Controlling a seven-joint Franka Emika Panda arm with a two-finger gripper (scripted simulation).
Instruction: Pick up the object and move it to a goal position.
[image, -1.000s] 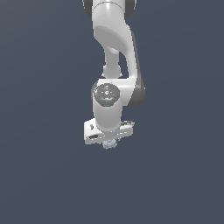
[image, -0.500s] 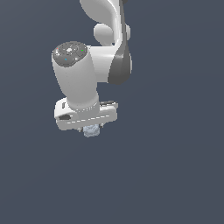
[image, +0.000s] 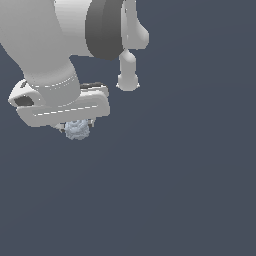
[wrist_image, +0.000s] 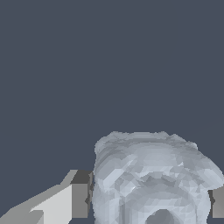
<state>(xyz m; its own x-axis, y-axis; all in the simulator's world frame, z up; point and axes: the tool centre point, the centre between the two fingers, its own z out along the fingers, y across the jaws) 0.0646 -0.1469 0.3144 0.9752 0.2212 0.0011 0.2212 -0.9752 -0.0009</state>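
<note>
The object (image: 77, 129) is a small pale grey-blue bumpy lump hanging just under the white hand of the arm at the exterior view's upper left. My gripper (image: 76, 127) is shut on it; the fingers are mostly hidden behind the hand's body. In the wrist view the object (wrist_image: 151, 179) fills the space between the two fingers (wrist_image: 79, 194), one pad pressed against each side. It hangs well above the dark surface.
The white arm (image: 55, 45) looms large across the exterior view's upper left, close to the camera. Its white base stands farther back, to the right of the hand. All around is plain dark grey-blue ground.
The arm has swung toward the exterior view's left and upward, coming much closer to the camera. The object has stayed in the gripper throughout.
</note>
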